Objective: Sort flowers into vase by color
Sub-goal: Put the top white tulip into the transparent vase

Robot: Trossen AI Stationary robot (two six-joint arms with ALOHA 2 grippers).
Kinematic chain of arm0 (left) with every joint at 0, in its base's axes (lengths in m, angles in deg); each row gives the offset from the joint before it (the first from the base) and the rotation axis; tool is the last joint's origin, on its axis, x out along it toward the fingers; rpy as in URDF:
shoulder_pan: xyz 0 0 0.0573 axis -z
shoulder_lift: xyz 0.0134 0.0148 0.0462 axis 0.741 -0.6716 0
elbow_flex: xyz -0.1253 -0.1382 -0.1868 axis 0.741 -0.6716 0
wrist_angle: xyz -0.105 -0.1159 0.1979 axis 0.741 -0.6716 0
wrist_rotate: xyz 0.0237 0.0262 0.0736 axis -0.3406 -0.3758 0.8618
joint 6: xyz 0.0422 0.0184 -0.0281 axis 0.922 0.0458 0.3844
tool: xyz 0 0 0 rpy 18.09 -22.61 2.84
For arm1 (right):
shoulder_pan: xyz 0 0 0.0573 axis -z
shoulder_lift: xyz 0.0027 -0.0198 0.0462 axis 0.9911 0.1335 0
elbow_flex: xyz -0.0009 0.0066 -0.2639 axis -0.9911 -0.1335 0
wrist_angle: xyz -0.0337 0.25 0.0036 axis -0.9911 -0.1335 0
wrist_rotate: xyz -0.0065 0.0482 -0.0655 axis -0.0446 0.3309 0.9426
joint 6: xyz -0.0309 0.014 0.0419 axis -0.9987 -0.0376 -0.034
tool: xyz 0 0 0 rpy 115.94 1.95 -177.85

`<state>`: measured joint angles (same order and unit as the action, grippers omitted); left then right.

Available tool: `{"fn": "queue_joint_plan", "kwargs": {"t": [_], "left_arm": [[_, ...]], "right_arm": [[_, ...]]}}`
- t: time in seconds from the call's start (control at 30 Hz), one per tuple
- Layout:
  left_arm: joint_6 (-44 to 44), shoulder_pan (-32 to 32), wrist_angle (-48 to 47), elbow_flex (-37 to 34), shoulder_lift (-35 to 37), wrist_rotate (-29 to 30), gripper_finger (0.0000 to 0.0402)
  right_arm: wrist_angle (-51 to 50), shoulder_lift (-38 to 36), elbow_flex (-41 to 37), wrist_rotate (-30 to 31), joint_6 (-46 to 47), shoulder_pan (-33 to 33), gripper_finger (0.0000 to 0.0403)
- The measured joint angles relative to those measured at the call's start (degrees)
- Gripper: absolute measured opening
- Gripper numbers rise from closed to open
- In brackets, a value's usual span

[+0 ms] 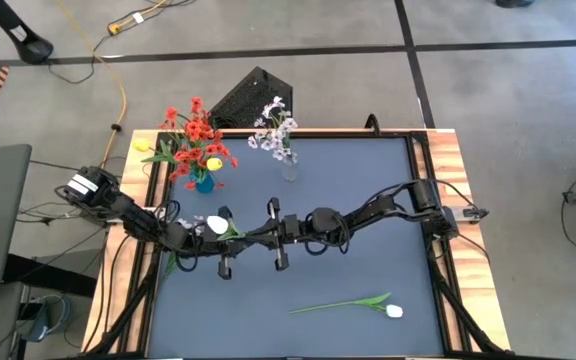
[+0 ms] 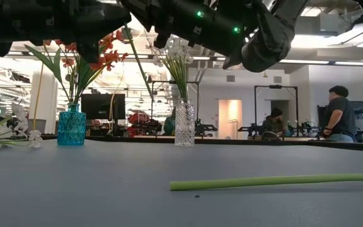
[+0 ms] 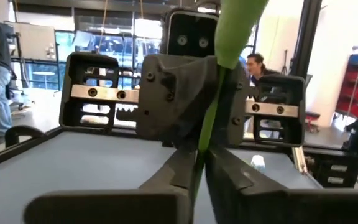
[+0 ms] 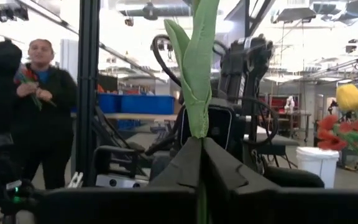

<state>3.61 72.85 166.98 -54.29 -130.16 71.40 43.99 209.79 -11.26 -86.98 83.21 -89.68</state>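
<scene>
Flowers partly sorted: reds in blue vase (image 1: pixel 204 183), white sprays in clear vase (image 1: pixel 288 168), one white tulip (image 1: pixel 216 224) clamped by left gripper (image 1: pixel 227 243) and right gripper (image 1: pixel 276 236) (mid-handover), another tulip (image 1: pixel 394 311) left on table (image 1: pixel 368 190).

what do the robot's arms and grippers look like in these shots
Both arms are black, jointed links with thin black cables looped along them. The left gripper and right gripper each have two dark fingers on a wide crossbar. In the left wrist view the right gripper's crossbar carries a silver rail with screw heads, around a blocky grey body. The low view shows small green indicator lights on the arms overhead.
</scene>
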Motion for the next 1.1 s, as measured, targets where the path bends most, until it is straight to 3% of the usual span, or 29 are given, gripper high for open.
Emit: {"fn": "queue_joint_plan", "kwargs": {"t": [0.3,0.57,0.77,1.1], "left_arm": [[-0.78,1.37,-1.88,0.00,0.00,3.22,0.0001],[-4.92,3.54,-15.10,-0.50,6.09,10.16,0.0000],[-11.76,2.47,-26.38,-0.49,10.96,10.37,0.0000],[-12.99,2.32,-27.03,-0.48,10.91,8.70,0.0000]], "right_arm": [[-5.16,-0.46,0.00,-1.08,2.54,1.93,0.0150],[-31.93,-9.15,0.00,-12.24,4.44,5.10,0.0234],[-32.76,-9.24,0.04,-12.14,2.81,5.06,0.0247],[-28.06,-5.33,2.15,-7.74,1.72,4.43,0.0247]]}}
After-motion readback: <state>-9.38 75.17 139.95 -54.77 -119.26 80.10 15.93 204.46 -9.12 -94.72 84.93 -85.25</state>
